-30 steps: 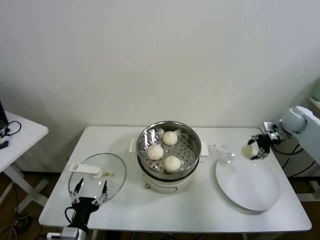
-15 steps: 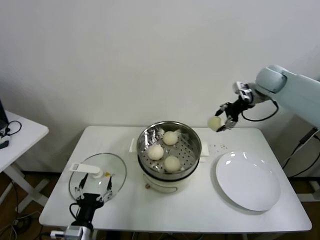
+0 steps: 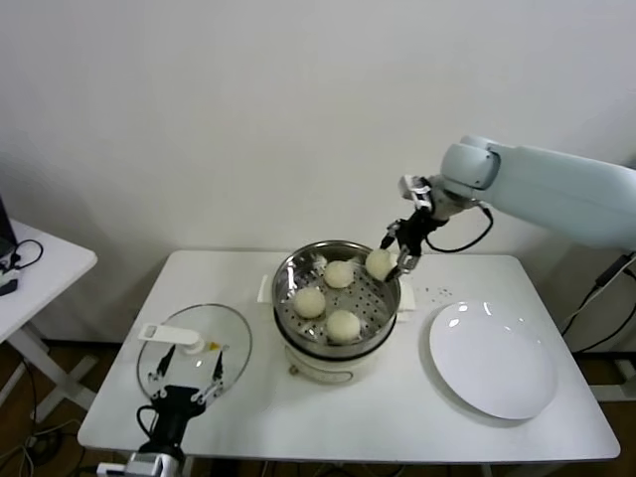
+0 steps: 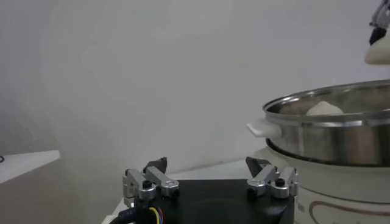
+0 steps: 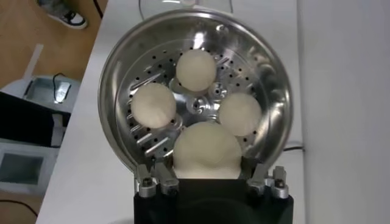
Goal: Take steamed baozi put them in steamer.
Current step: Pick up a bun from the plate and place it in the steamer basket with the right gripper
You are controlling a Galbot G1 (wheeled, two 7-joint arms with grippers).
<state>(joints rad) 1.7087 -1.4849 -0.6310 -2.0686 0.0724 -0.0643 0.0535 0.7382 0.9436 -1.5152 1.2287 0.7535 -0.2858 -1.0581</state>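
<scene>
R gripper (image 3: 394, 260) has swung over from the plate (image 3: 494, 370) side & now hangs above the steamer (image 3: 336, 294) rim, fingers clamped on the 4th baozi (image 5: 205, 150); 3 buns (image 3: 343, 324) sit below the fingertips, free gap w/in reach, so I judge release comes next. L gripper (image 3: 180, 381) idles, fingers spread, by the glass lid (image 3: 221, 336)

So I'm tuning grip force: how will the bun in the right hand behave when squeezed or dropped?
The held baozi, gripped by the right hand over the steamer, looks soft, so it probably dents under a hard squeeze. Its round shape suggests it may roll on landing, though the three buns below could stop it.
</scene>
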